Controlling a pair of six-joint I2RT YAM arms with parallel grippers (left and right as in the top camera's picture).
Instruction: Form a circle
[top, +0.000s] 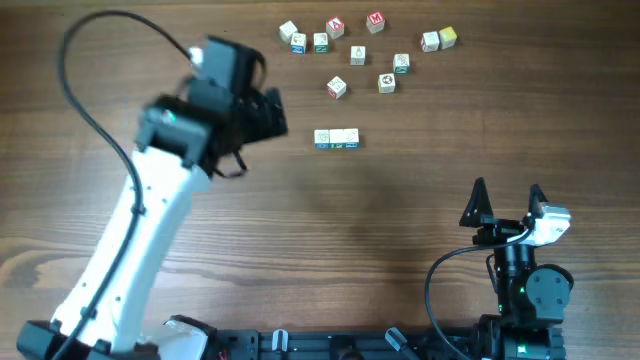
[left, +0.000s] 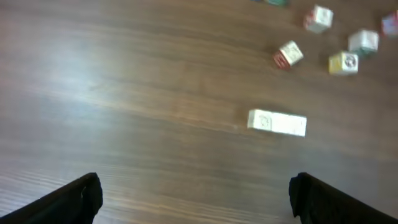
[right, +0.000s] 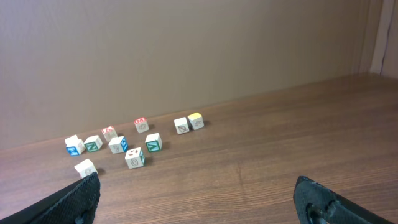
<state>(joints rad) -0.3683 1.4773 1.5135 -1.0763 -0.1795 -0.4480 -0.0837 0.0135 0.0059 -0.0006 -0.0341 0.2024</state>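
Several small white letter cubes (top: 357, 55) lie scattered at the far middle of the table, forming no circle. Three cubes side by side (top: 336, 139) sit nearer, apart from the rest; they show in the left wrist view as a joined row. My left gripper (top: 278, 112) hovers left of that row, open and empty; its dark fingers (left: 81, 199) stand wide apart. My right gripper (top: 508, 190) rests near the front right, open, fingers (right: 74, 199) wide, nothing between them. The scattered cubes (right: 134, 157) lie well ahead of it.
A white and a yellow cube (top: 439, 39) sit together at the far right of the group. A plain wall (right: 186, 56) rises behind the table's far edge. The left arm's black cable (top: 90, 110) loops over the left side.
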